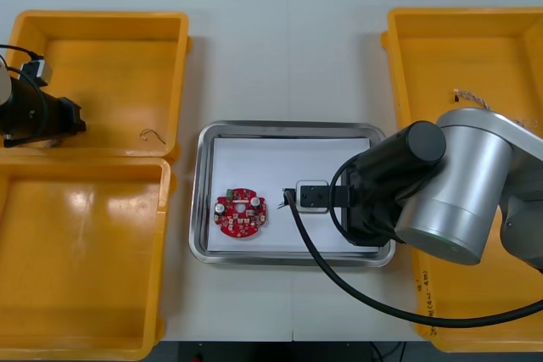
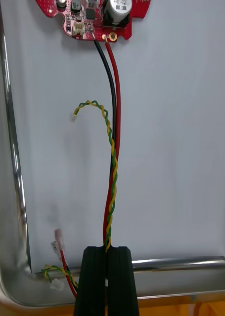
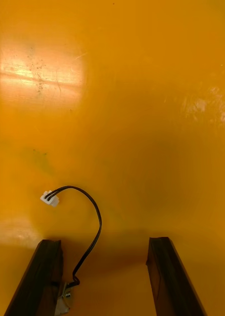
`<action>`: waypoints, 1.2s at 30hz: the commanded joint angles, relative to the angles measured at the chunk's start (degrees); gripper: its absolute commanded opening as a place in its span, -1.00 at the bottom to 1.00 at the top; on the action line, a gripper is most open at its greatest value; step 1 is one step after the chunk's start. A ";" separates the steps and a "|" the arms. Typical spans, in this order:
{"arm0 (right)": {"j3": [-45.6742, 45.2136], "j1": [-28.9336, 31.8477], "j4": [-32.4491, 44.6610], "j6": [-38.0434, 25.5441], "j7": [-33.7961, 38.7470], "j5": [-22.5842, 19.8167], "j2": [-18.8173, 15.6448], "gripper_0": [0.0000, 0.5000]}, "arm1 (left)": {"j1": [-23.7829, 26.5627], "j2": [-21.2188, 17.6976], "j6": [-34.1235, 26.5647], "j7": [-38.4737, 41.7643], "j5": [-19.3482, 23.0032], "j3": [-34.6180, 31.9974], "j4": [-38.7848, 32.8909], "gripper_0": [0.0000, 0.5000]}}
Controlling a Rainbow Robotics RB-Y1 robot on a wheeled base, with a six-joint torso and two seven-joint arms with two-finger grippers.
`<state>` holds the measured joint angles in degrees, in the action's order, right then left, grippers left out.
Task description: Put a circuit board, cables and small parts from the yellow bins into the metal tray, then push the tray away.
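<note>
Right gripper [image 2: 107,251]: low over the tray [image 1: 288,127], at its right side. The fingers are pressed together and pinch the twisted cable [image 2: 111,163] partway along.
Twisted cable: yellow and green. It runs from the fingers across the white tray floor toward the circuit board [image 1: 242,214], and its white plug end lies free, short of the board.
Reason for hold: probably gripped partway along so the rest can be laid out flat inside the rim before letting go.
Circuit board: red and round, already in the left half of the tray.
Loose wires [image 2: 114,98]: one red, one black. They run beside the twisted cable to the fingers; cannot tell if they are pinched too.
Twisted cable's other end: lies in the tray corner beside the fingers.
Left gripper [image 3: 105,242]: down in the far left bin [image 1: 102,16], fingers spread wide.
Black cable [image 3: 92,217]: on the bin floor between the spread fingers, its lower end close to one finger.
Step, my reading: right places a cable; left is lined up for the next pick.
Tray push: not yet due.
</note>
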<state>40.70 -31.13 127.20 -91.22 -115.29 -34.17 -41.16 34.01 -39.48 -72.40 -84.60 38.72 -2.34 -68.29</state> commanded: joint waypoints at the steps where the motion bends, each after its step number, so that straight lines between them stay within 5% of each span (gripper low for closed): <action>1: 4.30 -1.39 -1.61 2.28 -2.40 2.44 0.82 -1.00 | -0.87 0.37 0.77 -4.00 0.57 1.55 -0.88 -0.10; 2: 4.83 -1.21 -2.05 2.72 -2.40 2.71 0.82 -1.00 | -0.87 0.37 0.77 -4.00 0.65 1.55 -0.79 -0.86; 3: 5.18 -1.21 -2.48 3.07 -2.40 2.88 0.82 -1.00 | -0.87 0.37 0.86 -4.08 0.74 1.55 -0.79 -1.00; 26: 7.99 1.07 -8.55 7.64 -2.13 8.16 4.77 -1.00 | -0.61 0.37 2.70 -5.40 1.01 1.02 -3.61 -1.00; 27: 7.99 1.25 -8.64 7.64 -2.04 8.25 4.95 -0.91 | -0.43 0.28 2.70 -5.40 0.83 0.93 -4.31 -1.00; 30: 7.99 1.42 -8.55 7.73 -2.04 9.21 5.47 0.17 | -0.08 0.37 3.32 -5.40 0.74 0.84 -4.92 -1.00; 32: 7.99 1.42 -8.64 7.64 -1.96 9.39 5.65 0.49 | 0.00 0.37 4.72 -5.67 1.01 0.93 -4.92 -1.00; 33: 7.99 1.42 -8.64 7.64 -1.96 9.39 5.83 1.00 | -0.08 0.37 6.57 -5.93 1.27 1.37 -4.92 -1.00; 36: 7.99 1.42 -8.55 7.73 -1.96 9.92 5.91 1.00 | -0.08 0.37 9.03 -5.93 1.36 2.34 -4.92 -1.00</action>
<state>48.03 -30.31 117.98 -84.14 -115.48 -25.12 -36.42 34.00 -39.41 -66.01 -84.60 39.50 -1.71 -71.37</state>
